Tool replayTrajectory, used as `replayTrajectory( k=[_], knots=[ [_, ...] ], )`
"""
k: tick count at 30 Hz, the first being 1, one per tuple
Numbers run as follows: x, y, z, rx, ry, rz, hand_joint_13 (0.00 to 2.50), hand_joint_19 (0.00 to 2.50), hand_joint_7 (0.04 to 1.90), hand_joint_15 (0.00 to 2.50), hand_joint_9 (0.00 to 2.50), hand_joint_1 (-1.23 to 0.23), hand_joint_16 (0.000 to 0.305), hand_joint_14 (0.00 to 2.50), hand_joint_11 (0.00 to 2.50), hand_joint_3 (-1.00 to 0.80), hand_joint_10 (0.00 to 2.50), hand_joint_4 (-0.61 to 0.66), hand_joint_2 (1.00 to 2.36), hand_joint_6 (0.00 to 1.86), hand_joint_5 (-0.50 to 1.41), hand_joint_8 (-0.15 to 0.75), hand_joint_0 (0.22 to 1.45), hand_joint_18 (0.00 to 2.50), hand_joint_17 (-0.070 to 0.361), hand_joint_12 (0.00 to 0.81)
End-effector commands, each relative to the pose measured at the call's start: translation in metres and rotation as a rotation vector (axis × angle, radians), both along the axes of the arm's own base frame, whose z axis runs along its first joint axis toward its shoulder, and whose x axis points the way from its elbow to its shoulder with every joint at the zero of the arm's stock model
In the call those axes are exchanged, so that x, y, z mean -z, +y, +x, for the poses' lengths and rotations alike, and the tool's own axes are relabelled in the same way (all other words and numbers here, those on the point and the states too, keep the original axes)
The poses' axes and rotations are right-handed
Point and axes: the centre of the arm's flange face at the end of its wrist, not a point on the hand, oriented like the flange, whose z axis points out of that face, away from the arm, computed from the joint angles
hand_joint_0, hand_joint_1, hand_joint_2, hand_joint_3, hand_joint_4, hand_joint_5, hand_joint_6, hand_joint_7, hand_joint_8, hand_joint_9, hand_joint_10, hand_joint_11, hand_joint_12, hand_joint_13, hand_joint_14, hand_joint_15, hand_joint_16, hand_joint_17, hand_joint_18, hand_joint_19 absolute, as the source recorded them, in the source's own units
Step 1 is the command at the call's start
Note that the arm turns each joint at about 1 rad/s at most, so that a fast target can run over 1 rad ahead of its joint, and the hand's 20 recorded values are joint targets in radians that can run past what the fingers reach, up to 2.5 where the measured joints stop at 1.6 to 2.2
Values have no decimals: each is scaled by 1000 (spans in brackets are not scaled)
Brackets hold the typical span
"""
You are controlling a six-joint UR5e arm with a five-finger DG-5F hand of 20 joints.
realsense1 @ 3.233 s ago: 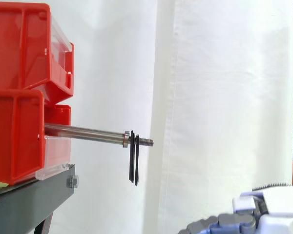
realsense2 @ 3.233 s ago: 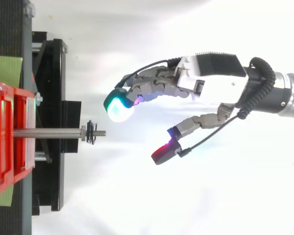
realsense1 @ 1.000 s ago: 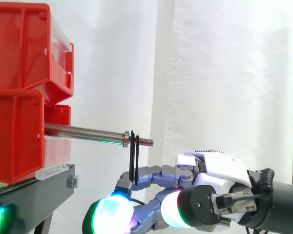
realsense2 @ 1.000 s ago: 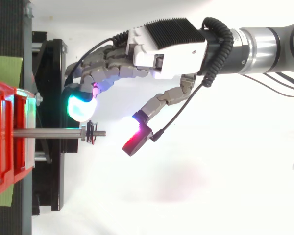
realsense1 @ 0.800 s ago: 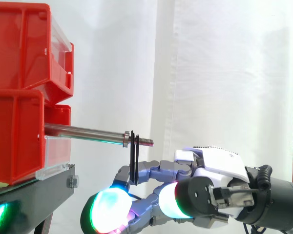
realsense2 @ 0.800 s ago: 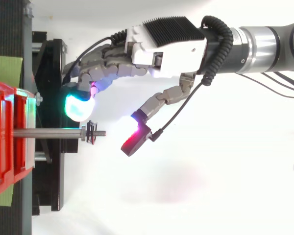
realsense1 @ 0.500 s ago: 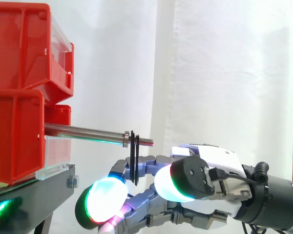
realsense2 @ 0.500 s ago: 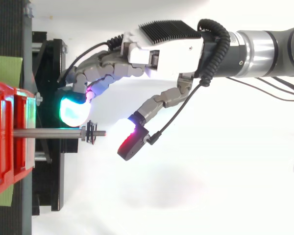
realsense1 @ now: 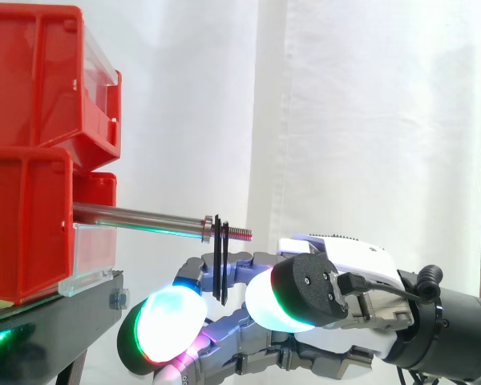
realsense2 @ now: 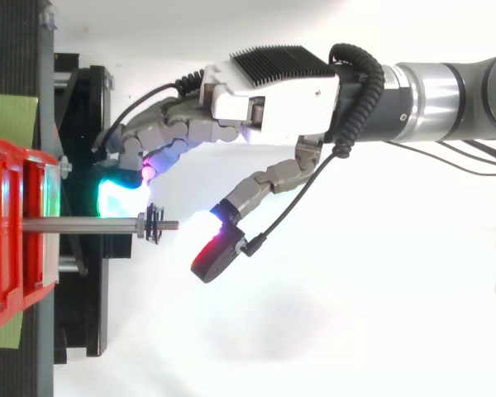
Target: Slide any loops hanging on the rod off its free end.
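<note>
Approach step here, nothing grabbed yet. The black loops [realsense2: 155, 234] hang on the rod [realsense1: 136, 217] just past its nut, close to the threaded free end [realsense1: 239, 233]. The rod sticks out of the red bins [realsense1: 32, 216].

The hand [realsense2: 269, 91] sits beside the loops and a bit lower, loosely open and holding nothing. Its fingers arch round toward the bin side of the loops, with one glowing fingertip [realsense2: 120, 197] near the rod. The thumb [realsense2: 215, 252] is spread out past the free end. Can't tell if anything touches the loops.

My guess for the next move: hook the fingers behind the loops and drag them out over the thread without snagging.
</note>
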Motion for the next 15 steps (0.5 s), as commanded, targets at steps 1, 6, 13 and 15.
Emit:
replayTrajectory(
  k=[1, 6, 13, 15],
  knots=[
    [0, 5, 1, 5, 0, 10, 426, 287, 1191, 0, 709, -614, 38, 1, 81, -488, 2, 223, 1001, 502, -91, 258, 584, 432, 86, 296],
    [0, 9, 2, 10, 4, 34, 426, 291, 1192, 3, 711, -614, 38, 0, 75, -486, 1, 221, 1001, 502, -90, 260, 584, 432, 86, 296],
    [0, 13, 3, 12, 5, 50, 427, 293, 1193, 3, 709, -606, 38, 0, 82, -498, 2, 231, 1000, 502, -89, 261, 580, 433, 86, 296],
    [-1, 13, 3, 14, 3, 58, 428, 290, 1192, 3, 710, -606, 38, 0, 82, -497, 1, 222, 1000, 502, -89, 260, 579, 434, 86, 296]
  ],
)
